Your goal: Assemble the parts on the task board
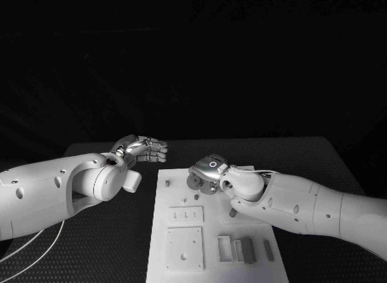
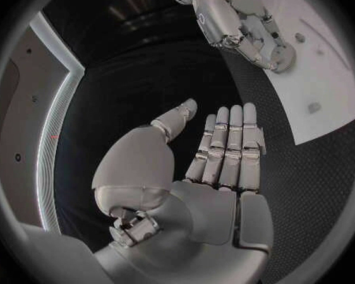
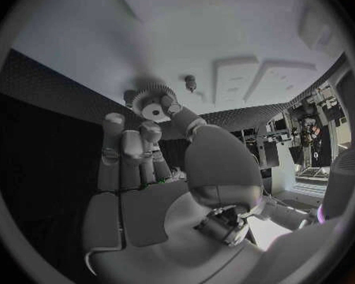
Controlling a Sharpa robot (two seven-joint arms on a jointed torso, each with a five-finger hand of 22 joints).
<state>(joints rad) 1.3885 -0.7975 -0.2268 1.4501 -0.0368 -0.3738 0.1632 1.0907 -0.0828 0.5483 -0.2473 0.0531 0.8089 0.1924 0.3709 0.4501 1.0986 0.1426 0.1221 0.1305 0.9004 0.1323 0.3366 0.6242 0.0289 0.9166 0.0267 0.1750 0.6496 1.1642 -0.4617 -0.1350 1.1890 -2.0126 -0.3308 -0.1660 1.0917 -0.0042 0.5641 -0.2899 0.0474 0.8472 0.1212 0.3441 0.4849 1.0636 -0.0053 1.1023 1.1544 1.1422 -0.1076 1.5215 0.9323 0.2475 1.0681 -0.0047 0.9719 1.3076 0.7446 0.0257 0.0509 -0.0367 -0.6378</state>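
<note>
Right hand: the right hand (image 3: 158,189) pinches a toothed gear (image 3: 155,105) at the far end of the task board (image 1: 249,177) (near a small peg (image 3: 191,81)).
Left hand: the left hand (image 2: 205,170) hovers off the board, fingers straight, holding nothing.
Board: grey blocks (image 1: 243,249) at its near end.

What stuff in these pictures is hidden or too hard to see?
- Head view: the gear is partly hidden under the right hand; the right wrist view shows the gear at its fingertips.
- Head view: the right arm covers part of the task board.
- Head view: the small pieces near the board's near edge are too small to tell apart.
- Left wrist view: the left hand is open and holds nothing.
</note>
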